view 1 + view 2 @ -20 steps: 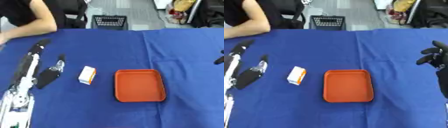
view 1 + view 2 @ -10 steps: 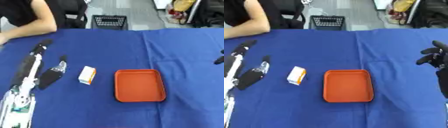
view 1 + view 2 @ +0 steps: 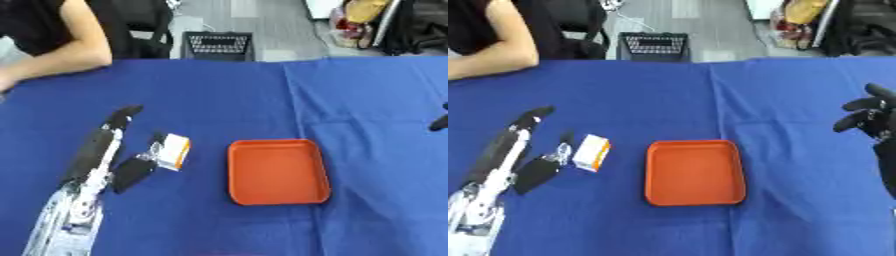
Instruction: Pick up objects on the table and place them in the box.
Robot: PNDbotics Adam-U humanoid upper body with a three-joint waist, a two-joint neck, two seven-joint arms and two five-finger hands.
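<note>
Blue-clothed worktop [image 3: 219, 95]; orange box [image 3: 276, 171] centre, white-orange carton [image 3: 591, 152] left, near spread left hand [image 3: 109, 155]; right hand [image 3: 870, 119] curled, far right.

A blue cloth covers the counter [image 3: 219, 95]. An orange tray [image 3: 276, 171] sits near the middle, and it has nothing in it. Just to its left lies a small white box with an orange side [image 3: 174, 151]. The robot's left hand [image 3: 109, 152] reaches in from the lower left. Its long fingers [image 3: 122, 116] are straight, and its thumb is near the little box. At the right edge, a bit of the black right hand [image 3: 439, 121] peeks in.
</note>
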